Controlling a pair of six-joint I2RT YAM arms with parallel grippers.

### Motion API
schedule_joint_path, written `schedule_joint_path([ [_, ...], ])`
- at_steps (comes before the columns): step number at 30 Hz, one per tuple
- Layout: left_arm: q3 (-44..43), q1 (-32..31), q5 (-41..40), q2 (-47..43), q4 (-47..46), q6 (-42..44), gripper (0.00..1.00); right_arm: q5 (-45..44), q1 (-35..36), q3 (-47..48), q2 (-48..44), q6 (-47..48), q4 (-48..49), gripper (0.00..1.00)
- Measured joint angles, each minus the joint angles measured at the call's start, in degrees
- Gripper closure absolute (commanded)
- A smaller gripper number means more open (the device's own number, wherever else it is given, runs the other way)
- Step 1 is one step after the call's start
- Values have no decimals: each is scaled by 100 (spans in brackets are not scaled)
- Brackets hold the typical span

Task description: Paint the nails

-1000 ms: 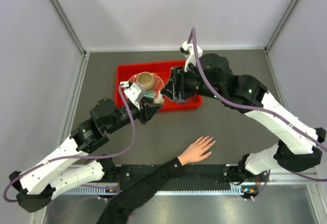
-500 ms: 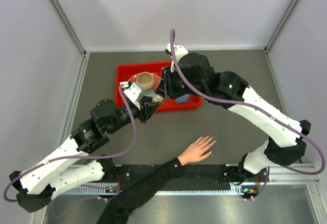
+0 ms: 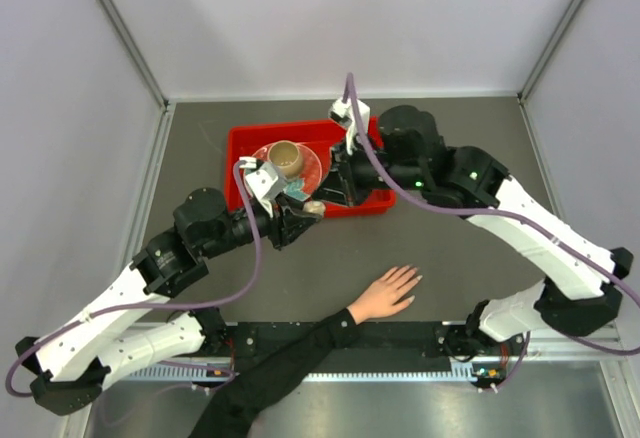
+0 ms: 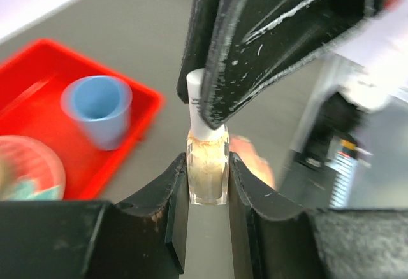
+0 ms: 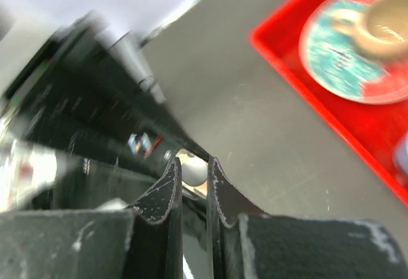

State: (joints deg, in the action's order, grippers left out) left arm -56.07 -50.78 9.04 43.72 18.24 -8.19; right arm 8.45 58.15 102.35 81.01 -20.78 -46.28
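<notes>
The right arm has swung in from the red plastic tray (image 3: 240,148), and its right hand (image 5: 192,164) has pinched shut on the white cylindrical cap (image 4: 197,94). The left hand (image 4: 208,177) grips the small clear glass polish bottle (image 4: 208,183) beneath it. Here's the danger: if the cap is twisted or pulled off-line, the smooth bottle could turn or slip in that hold and spill polish. Down on the grey counter (image 3: 450,158), the tiny pale nails (image 3: 411,274) wait near the front edge, between the arm bases and well apart from the bottle. The person's light-skinned, black-sleeved fingers (image 3: 400,283) lie flat and spread, their long axis running diagonally from near-left to far-right, tips aimed away from the bases.
</notes>
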Motion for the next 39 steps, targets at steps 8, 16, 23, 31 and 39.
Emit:
schedule_joint_path([
  [8, -214, 2, 2658, 28, -28, -616, 100, 3077, -203, -667, -752, 1661, 339, 100],
  [16, -452, -2, 3425, 214, -55, -837, 100, 3810, -203, -654, -824, 2068, 372, 94],
  [23, -608, -26, 1609, 186, 149, -470, 100, 1923, -170, -680, -892, 1292, 562, 37],
  [31, -463, -26, -63, 142, -7, -61, 100, -643, -166, -529, -730, 94, 136, 33],
  [39, -378, -26, -549, 295, -103, 201, 100, -1117, -164, 120, -313, -527, -138, 40],
])
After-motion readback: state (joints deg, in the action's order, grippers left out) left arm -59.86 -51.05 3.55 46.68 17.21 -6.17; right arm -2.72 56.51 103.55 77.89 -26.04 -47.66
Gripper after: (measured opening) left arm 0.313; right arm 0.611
